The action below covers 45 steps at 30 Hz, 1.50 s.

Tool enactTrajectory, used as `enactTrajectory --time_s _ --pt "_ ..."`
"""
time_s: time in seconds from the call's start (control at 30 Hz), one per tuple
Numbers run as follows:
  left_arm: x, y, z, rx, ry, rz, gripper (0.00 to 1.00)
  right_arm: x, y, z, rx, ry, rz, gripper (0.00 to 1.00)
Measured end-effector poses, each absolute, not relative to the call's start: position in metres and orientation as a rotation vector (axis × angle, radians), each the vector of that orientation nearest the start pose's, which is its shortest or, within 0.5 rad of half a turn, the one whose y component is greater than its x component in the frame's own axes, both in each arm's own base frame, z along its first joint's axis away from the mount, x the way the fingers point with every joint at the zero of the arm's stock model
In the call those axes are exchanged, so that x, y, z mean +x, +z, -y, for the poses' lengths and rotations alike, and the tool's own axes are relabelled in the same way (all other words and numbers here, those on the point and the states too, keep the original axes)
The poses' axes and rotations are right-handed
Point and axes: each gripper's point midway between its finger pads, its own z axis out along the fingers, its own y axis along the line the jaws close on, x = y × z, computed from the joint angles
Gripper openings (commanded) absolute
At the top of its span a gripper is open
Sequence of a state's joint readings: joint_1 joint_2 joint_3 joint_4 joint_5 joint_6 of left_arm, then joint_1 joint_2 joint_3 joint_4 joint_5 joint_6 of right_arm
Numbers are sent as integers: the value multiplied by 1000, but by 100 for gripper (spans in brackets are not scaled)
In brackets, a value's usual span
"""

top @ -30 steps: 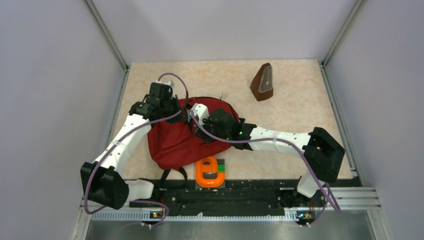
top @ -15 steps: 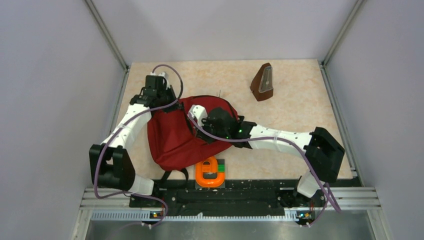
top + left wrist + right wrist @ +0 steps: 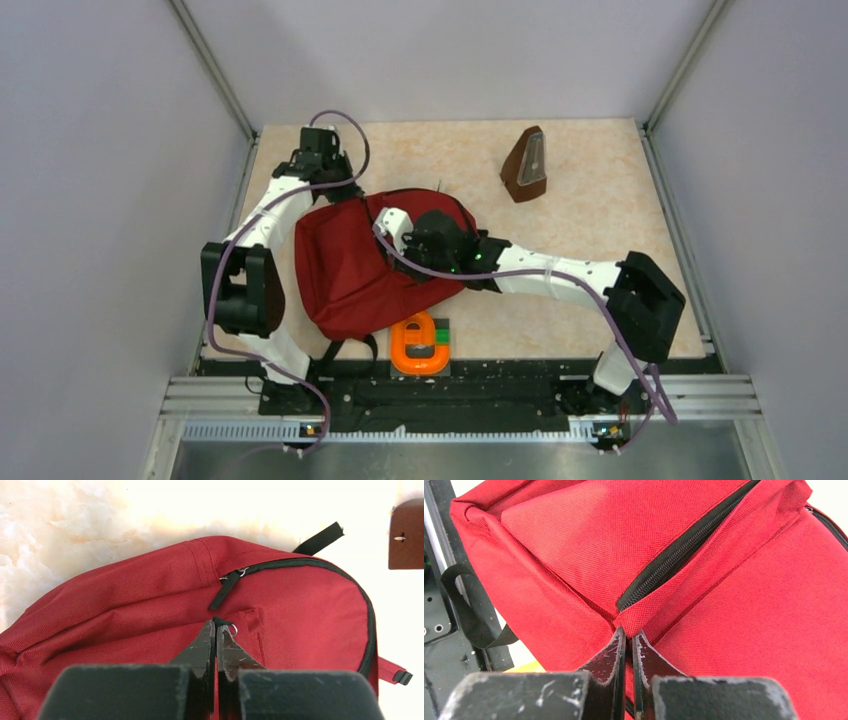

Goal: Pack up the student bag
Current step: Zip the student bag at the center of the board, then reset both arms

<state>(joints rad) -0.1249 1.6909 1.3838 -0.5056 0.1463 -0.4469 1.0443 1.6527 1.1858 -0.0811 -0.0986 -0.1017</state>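
Observation:
The student bag [image 3: 350,270], a dark-red backpack with black zippers, lies flat at the middle left of the table. My left gripper [image 3: 343,192] is at its far left corner. In the left wrist view it [image 3: 217,625] is shut on a black zipper pull tab with a small metal ring, on the bag [image 3: 125,605]. My right gripper [image 3: 392,238] rests on the bag's upper middle. In the right wrist view it [image 3: 628,632] is shut on a pinched fold of the bag's red fabric [image 3: 574,540] at the end of a closed black zipper [image 3: 674,555].
A brown metronome [image 3: 526,165] stands at the back right and shows in the left wrist view [image 3: 407,535]. An orange U-shaped piece [image 3: 420,345] lies on a green and black block by the near rail. A black strap [image 3: 469,615] trails by the rail.
My left arm has folded back and its gripper has moved toward the far left, drawing the zipper pull with it. The right gripper has barely moved.

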Motion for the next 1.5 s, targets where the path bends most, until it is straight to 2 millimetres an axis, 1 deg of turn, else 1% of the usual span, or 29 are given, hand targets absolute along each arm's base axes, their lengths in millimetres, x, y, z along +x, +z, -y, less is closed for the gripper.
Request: enactTrajectory --time_s 0.1,0.23,0.27,0.3,0.33,0.37,0.4,0.43,0.5,0.57,0.63,0.7,0.8,0.87,0.93,0.97,1.03,1.07,1.1,1.17,1.23,1.33,1.37,1.4,1.5 --pt "439 148 94 -335 -406 -2418 0 235 155 -419 -1232 643 -1812 0" --pt "438 142 90 -353 -370 -2436 0 237 153 -417 -1235 634 -1819 0" --pt "438 142 89 -356 -363 -2436 0 238 153 -416 -1234 635 -1820 5" --pt "438 142 89 -356 -362 -2435 8 238 152 -416 -1234 635 -1821 21" --pt "439 142 89 -355 -362 -2434 26 238 153 -416 -1229 634 -1823 37" --pt "439 142 88 -351 -360 -2431 50 239 152 -415 -1224 631 -1827 51" --pt "443 144 87 -354 -354 -2416 65 239 152 -414 -1219 628 -1839 61" --pt "449 147 83 -360 -339 -2388 83 239 151 -412 -1216 619 -1847 66" --pt "460 156 74 -371 -320 -2328 88 243 151 -408 -1190 607 -1865 71" --pt "469 168 66 -383 -309 -2265 91 250 155 -404 -1152 596 -1881 80" --pt "471 183 58 -393 -297 -2199 92 265 164 -397 -1065 582 -1914 81" --pt "468 199 54 -396 -289 -2141 94 288 178 -385 -951 565 -1941 81" --pt "458 230 47 -400 -276 -2036 94 325 200 -351 -742 527 -1974 81" --pt "449 248 41 -412 -258 -1976 95 349 216 -318 -591 492 -1983 82" --pt "440 266 33 -437 -233 -1915 95 366 228 -279 -454 445 -1982 82" --pt "433 274 28 -452 -215 -1885 95 373 232 -254 -375 413 -1982 82" --pt "421 285 20 -475 -189 -1842 95 381 237 -204 -240 337 -1981 85" --pt "415 288 16 -484 -177 -1824 95 381 238 -185 -187 305 -1980 87" --pt "407 291 12 -495 -162 -1807 95 381 240 -160 -119 259 -1975 89" --pt "391 297 5 -516 -135 -1773 95 377 245 -121 -16 169 -1958 90" --pt "378 305 -2 -533 -115 -1738 95 367 253 -91 56 77 -1920 91" --pt "359 318 -12 -555 -84 -1685 95 349 273 -61 131 -25 -1837 92" --pt "352 323 -15 -562 -74 -1667 95 344 280 -53 160 -53 -1809 96" --pt "347 326 -18 -568 -64 -1653 95 339 286 -44 190 -81 -1782 98" --pt "336 329 -23 -584 -42 -1630 95 330 296 -24 269 -161 -1730 99"
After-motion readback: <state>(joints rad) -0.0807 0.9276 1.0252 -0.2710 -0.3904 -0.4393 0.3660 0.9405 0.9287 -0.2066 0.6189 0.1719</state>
